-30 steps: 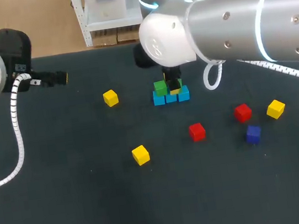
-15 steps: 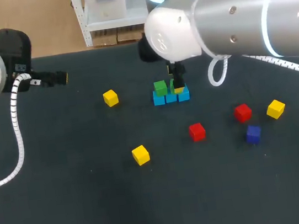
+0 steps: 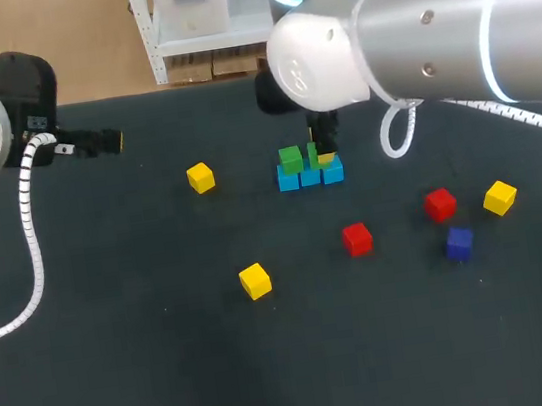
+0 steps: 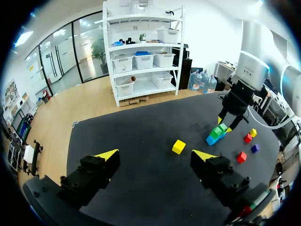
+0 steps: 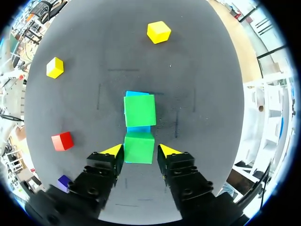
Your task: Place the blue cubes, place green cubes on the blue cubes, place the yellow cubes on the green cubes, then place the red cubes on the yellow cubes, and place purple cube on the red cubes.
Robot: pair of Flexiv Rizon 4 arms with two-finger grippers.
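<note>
My left gripper (image 4: 155,154) hangs released and empty at the counter's (image 3: 175,378) nine o'clock edge. Moving right, one yellow cube (image 3: 201,177) lies at nine o'clock from the stack and a second yellow cube (image 3: 255,280) at seven o'clock, both loose.

In the middle sit the blue cubes (image 3: 310,177), three in a touching row, with a green cube (image 3: 290,159) on the left part. My right gripper (image 5: 141,150) is directly over the right part. The second green cube (image 5: 139,141) is at its tip, just beside the first with a sliver of blue showing between them. I cannot tell whether the gripper is clenched on it or has let go.

Further right are a red cube (image 3: 357,238) at five o'clock, a second red cube (image 3: 440,203) at four o'clock, the purple cube (image 3: 459,242) and a third yellow cube (image 3: 499,197).

I judge the green layer is being finished. Next I would want a straight lift clear of the greens without nudging them, then a yellow cube fetched and centred on the green layer.
</note>
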